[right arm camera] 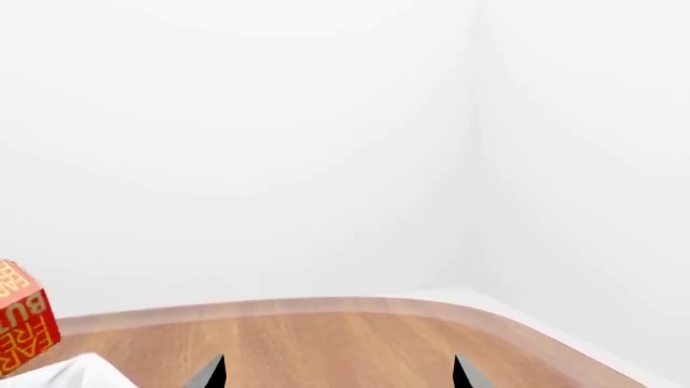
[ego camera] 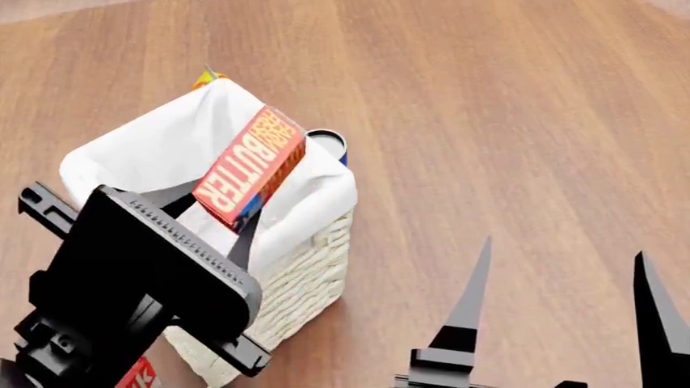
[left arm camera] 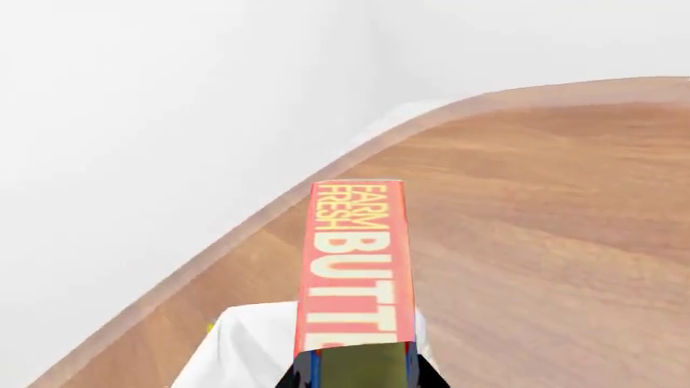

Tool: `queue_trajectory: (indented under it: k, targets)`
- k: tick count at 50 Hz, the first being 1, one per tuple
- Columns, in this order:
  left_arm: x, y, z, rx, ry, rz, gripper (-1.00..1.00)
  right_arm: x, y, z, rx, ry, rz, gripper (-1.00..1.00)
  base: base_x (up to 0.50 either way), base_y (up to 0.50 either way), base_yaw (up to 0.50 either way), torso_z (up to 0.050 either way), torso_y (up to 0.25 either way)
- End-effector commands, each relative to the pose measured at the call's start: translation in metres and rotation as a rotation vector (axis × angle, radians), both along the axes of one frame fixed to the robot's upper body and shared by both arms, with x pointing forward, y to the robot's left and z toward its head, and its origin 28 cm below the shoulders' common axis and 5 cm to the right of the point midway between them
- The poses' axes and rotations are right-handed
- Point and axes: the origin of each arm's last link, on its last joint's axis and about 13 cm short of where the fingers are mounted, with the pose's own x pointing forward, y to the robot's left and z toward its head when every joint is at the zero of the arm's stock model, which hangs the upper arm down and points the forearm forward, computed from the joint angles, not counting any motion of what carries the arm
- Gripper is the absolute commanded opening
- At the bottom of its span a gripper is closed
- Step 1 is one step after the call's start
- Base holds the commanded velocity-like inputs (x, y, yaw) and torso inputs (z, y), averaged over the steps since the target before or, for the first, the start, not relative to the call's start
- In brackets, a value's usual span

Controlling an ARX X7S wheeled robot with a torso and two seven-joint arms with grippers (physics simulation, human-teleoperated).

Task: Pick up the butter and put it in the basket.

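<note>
Wood tabletop [ego camera: 518, 121] all round, butter [ego camera: 250, 168] held tilted over basket [ego camera: 291, 283] by left gripper [ego camera: 246, 218], pinched at near end; light, stiff, smooth box; right gripper [ego camera: 561, 323] wide, empty.

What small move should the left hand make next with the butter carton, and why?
Probably lower a little, then open. The left hand holds the red-and-orange butter carton tilted above the white cloth liner of the cream woven wicker basket, so it seems over the opening, not yet inside.
</note>
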Motion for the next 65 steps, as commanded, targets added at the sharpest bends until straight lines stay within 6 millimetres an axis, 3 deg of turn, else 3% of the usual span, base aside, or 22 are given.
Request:
queue_trajectory:
  k: [1,25,35,47,65]
  targets:
    - [0.024,0.015,0.046,0.039,-0.077,0.089,-1.0,0.0,0.0,0.001,0.007,-0.017,0.01,1.0,0.0,0.0,0.0,0.0,0.0]
    - [0.062,0.036,0.077,0.312,0.068,0.118,-1.0,-0.006,-0.004,0.01,0.03,-0.051,0.018,1.0,0.0,0.0,0.0,0.0,0.001]
    - [0.074,0.044,0.098,0.44,0.145,0.105,-1.0,-0.006,-0.001,0.012,0.03,-0.057,0.034,1.0,0.0,0.0,0.0,0.0,0.002]
    - [0.092,0.042,0.092,0.553,0.264,0.071,-1.0,-0.007,-0.002,0.014,0.014,-0.063,0.03,1.0,0.0,0.0,0.0,0.001,0.001]
    - [0.129,0.041,0.12,0.585,0.392,0.022,-1.0,-0.007,-0.007,0.015,0.008,-0.065,0.008,1.0,0.0,0.0,0.0,0.001,0.002]
